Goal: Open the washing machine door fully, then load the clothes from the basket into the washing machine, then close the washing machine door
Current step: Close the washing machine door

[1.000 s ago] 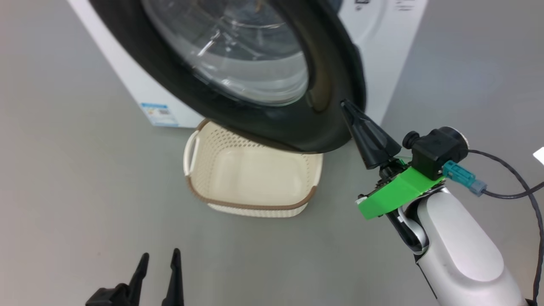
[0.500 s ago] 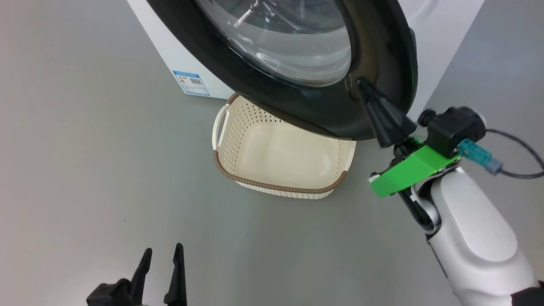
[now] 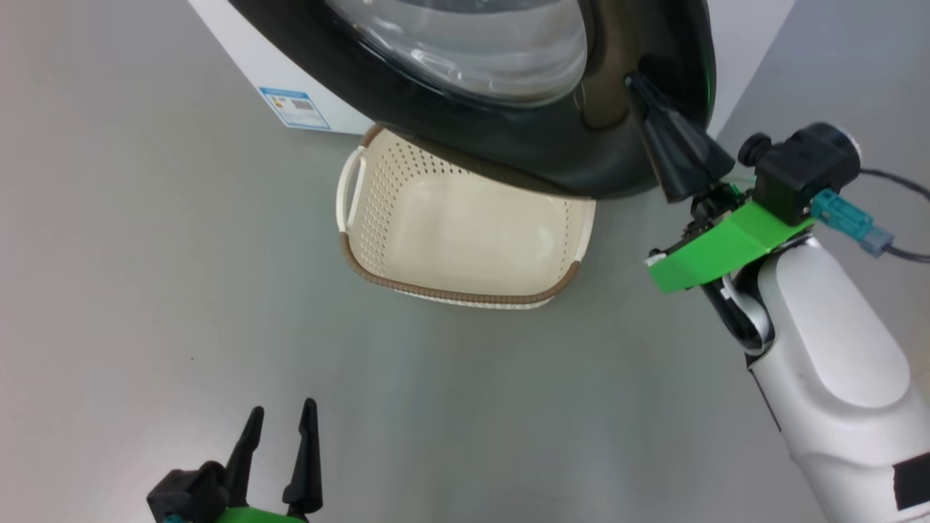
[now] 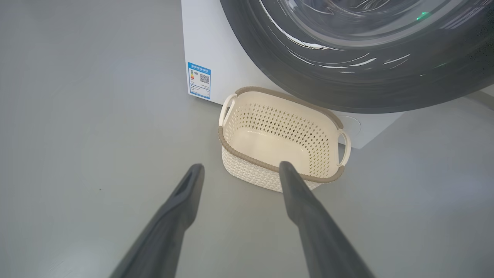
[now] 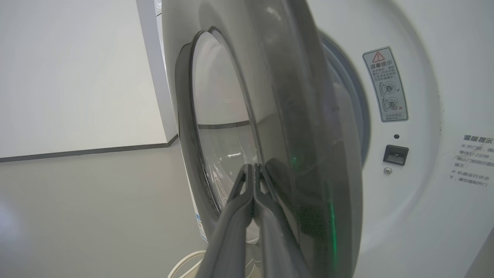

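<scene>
The washing machine door (image 3: 508, 145), glossy black rim around a clear glass bowl, stands ajar from the white washing machine (image 3: 748, 43). My right gripper (image 3: 632, 78) is shut with nothing in it, and its tips touch the rim's outer face. In the right wrist view the shut right gripper (image 5: 252, 166) lies against the door (image 5: 305, 127), with a gap to the machine front (image 5: 424, 116). Below the door, the cream basket (image 3: 363, 240) sits on the floor with nothing in it; the clothes are out of view. My left gripper (image 3: 280, 425) is open, low and well short of the basket (image 4: 247, 166).
A blue label sticker (image 3: 294, 107) marks the machine's lower corner. The door latch slot (image 5: 395, 153) and a warning sticker (image 5: 385, 85) sit on the machine front. Grey floor (image 3: 145, 290) surrounds the basket. A cable (image 3: 901, 250) trails from my right wrist.
The head view has shifted. My shut right gripper is still at the face of the door's black rim. My left gripper stays open.
</scene>
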{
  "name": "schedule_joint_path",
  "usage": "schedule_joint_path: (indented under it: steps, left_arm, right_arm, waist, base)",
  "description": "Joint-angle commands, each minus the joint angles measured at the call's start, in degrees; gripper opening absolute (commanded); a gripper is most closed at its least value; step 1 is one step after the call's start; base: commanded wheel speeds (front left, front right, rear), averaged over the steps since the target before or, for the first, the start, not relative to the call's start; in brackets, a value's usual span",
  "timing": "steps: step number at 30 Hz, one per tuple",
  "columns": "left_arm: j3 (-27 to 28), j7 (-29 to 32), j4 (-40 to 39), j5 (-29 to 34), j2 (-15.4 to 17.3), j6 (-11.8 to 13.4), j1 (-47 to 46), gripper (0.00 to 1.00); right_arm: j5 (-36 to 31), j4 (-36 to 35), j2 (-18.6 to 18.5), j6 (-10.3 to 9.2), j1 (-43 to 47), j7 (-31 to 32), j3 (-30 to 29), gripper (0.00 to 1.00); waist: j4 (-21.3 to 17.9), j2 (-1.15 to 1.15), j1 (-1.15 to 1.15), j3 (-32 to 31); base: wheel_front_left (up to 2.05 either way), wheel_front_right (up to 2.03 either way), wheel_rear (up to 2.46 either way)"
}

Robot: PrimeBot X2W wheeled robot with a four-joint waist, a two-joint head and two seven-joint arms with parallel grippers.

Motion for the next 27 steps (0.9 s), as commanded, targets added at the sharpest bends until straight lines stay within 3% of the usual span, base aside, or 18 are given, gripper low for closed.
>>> schedule_joint_path:
  steps: [1, 10, 27]
  left_arm:
    - [1.7, -0.5, -1.5, 0.0, 0.5, -0.1, -1.1, 1.00]
    - [0.9, -0.5, -2.1, 0.2, 0.5, -0.9, -1.8, 1.00]
    - [0.8, -0.5, -4.2, -0.1, 0.5, -1.5, -2.9, 1.00]
  right_arm:
    - [-0.9, -1.2, 0.2, 0.28, -1.6, -0.3, 0.5, 0.00]
    - [-1.1, -1.1, -0.9, 0.28, -5.8, -0.3, -0.5, 0.00]
    - [-2.7, -0.1, -4.4, 0.28, -14.5, -0.3, -2.5, 0.00]
  waist:
    - [-0.9, 0.00, -0.01, 1.5]
    - [-1.5, 0.00, -0.01, 5.1]
    - [1.7, 0.00, -0.01, 11.0]
  base:
    - [0.00, 0.00, 0.00]
    - [0.00, 0.00, 0.00]
    - [0.00, 0.00, 0.00]
